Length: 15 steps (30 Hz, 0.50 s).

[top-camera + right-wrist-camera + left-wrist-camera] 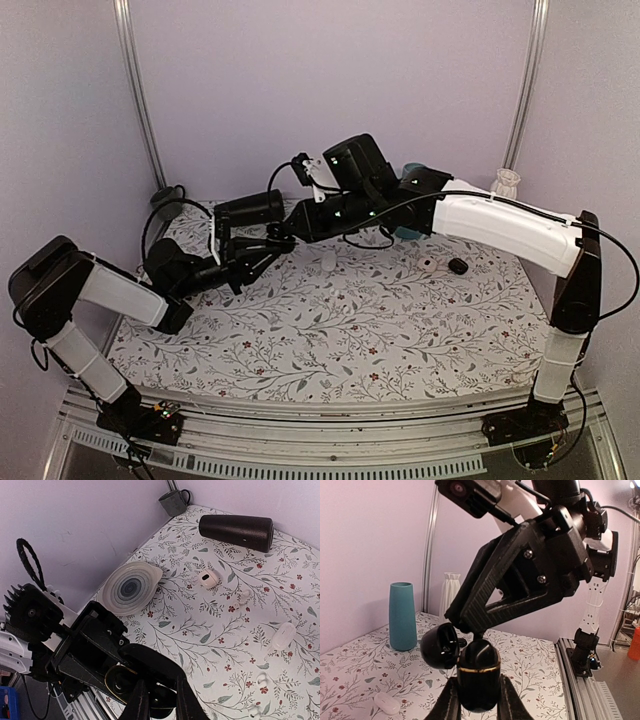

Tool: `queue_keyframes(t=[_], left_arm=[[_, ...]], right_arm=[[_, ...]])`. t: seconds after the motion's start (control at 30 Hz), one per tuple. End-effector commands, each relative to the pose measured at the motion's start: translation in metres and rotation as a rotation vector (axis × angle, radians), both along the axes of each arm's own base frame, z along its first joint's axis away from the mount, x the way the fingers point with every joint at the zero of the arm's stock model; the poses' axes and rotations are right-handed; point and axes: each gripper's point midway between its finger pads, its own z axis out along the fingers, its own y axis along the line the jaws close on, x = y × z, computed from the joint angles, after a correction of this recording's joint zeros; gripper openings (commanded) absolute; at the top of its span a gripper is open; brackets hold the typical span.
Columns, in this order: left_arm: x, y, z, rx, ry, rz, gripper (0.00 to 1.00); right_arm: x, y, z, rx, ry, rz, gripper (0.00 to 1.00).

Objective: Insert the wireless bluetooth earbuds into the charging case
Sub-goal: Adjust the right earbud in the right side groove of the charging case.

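**Floral-patterned table** [340, 330], with both arms meeting above its far left part. **Teal vase** [402, 616] stands upright near the back wall. **Black cone** [236, 531] lies on its side. **Left gripper** [479, 691] is clamped on the charging case [479, 670], which is held off the table with its lid [440, 646] hinged open. **Right gripper** [159, 690], jaws drawn narrow, points down at the case's open top. Whether anything sits between them cannot be told.
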Motion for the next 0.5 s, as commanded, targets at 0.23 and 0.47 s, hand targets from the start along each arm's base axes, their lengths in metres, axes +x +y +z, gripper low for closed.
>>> queue_keyframes(t=[0.23, 0.47], left_arm=[[-0.031, -0.001, 0.055, -0.109, -0.102, -0.215, 0.0], [-0.038, 0.003, 0.057, -0.138, -0.074, -0.277, 0.0]], right_arm=[[-0.028, -0.01, -0.064, -0.179, -0.013, 0.204, 0.13], [-0.036, -0.012, -0.068, -0.163, -0.048, 0.28, 0.13]])
